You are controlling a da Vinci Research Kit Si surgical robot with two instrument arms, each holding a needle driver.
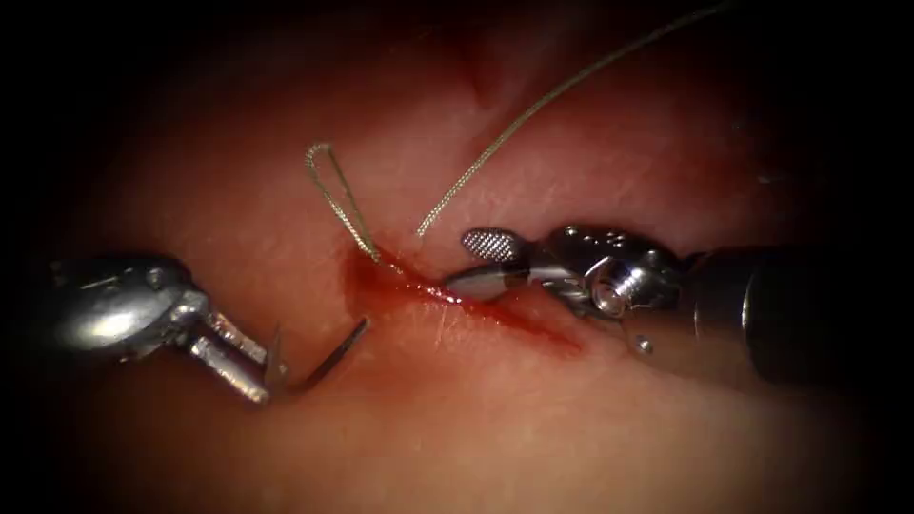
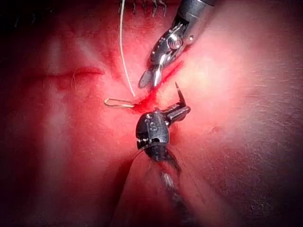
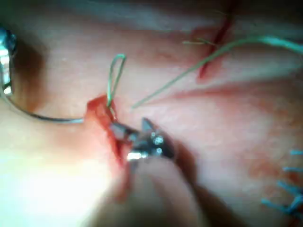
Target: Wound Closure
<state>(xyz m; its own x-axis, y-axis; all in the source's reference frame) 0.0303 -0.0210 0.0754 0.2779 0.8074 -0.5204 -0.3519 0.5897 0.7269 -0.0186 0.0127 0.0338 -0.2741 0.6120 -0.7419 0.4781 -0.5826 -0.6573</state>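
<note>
The left hand (image 1: 257, 366) is to the left of the cut (image 1: 476, 300) and holds the needle (image 1: 319, 366), which is still partly in the tissue (image 1: 457, 428). The right hand (image 1: 481, 265) is at the cut, one jaw in it. A thread loop (image 1: 333, 190) lies behind, between both hands.

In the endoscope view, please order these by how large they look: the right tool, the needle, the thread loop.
1. Right tool, jaws open at the cut.
2 and 3. Needle, held by the left tool, and thread loop: too alike to rank.
</note>
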